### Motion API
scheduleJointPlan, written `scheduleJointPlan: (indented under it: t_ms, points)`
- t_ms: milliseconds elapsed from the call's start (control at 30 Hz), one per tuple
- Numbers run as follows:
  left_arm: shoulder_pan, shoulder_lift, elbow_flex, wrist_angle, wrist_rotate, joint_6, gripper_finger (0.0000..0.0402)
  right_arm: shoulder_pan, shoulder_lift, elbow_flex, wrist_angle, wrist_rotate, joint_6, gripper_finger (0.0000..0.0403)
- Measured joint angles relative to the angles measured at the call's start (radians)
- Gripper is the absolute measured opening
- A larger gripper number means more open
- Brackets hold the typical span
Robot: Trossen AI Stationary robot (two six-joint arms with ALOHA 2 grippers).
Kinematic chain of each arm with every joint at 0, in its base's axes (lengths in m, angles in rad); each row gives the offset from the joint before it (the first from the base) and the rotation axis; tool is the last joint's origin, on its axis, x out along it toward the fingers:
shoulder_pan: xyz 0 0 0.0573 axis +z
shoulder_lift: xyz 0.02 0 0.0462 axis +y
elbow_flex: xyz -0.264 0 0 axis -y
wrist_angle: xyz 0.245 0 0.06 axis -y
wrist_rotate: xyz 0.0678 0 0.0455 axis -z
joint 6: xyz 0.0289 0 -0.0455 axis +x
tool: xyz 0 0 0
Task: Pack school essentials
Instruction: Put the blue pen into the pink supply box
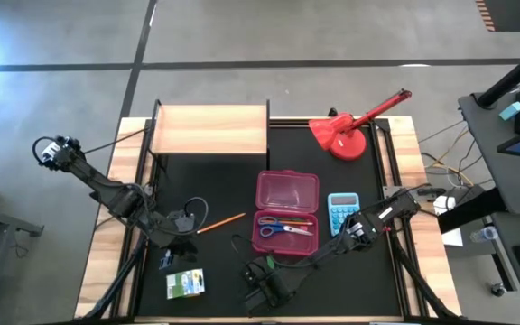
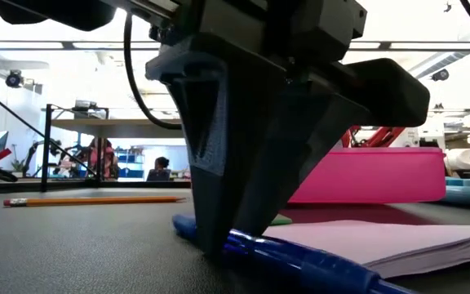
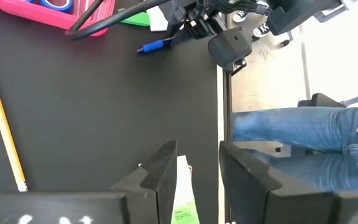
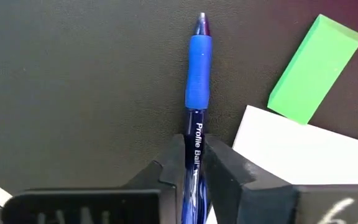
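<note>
Two fingers of my right gripper pinch the blue pen on the mat beside the eraser (pad adjacent). Left gripper hangs part-open over the box, holding nothing.

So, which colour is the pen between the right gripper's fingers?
Blue. The pen shows best in the right wrist view, pinched by the right gripper.

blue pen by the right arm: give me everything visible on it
The blue pen is a retractable ballpoint: glossy dark-blue translucent barrel with white "Profile Ball" lettering, a brighter blue rubbery grip sleeve and a dark pointed tip. It lies flat on the black mat, in front of the pink case, beside the white-looking pad and near the green eraser. The right tool has its two fingers pressed on the barrel, behind the grip. Its rear end is hidden.
</note>
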Motion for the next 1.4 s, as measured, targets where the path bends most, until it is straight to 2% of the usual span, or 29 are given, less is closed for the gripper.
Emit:
scheduleJointPlan:
  t_ms: [267,533,833,1000,1167,1400]
  points:
    - [0.0,0.0,0.0,0.0,-0.006,0.004,0.0102,0.0,-0.042,-0.005,0.031,-0.016,-0.073,0.0029]
    - [0.0,0.0,0.0,0.002,-0.026,0.0,0.0102,-0.011,-0.177,-0.004,0.006,0.006,-0.245,0.0029]
    - [0.001,0.0,0.0,0.006,-0.102,-0.002,0.0102,-0.055,-0.301,-0.002,-0.273,0.14,-0.445,0.0029]
    - [0.001,0.001,0.0,0.009,-0.16,-0.006,0.0102,-0.097,-0.303,-0.002,-0.398,0.171,-0.57,0.0029]
    - [0.001,0.001,0.0,0.012,-0.244,-0.08,0.0102,-0.129,-0.26,-0.002,-0.406,0.162,-0.794,0.0028]
    - [0.002,0.001,0.0,0.048,-0.301,-0.135,0.0102,-0.153,-0.213,-0.009,-0.428,0.153,-0.977,0.0028]
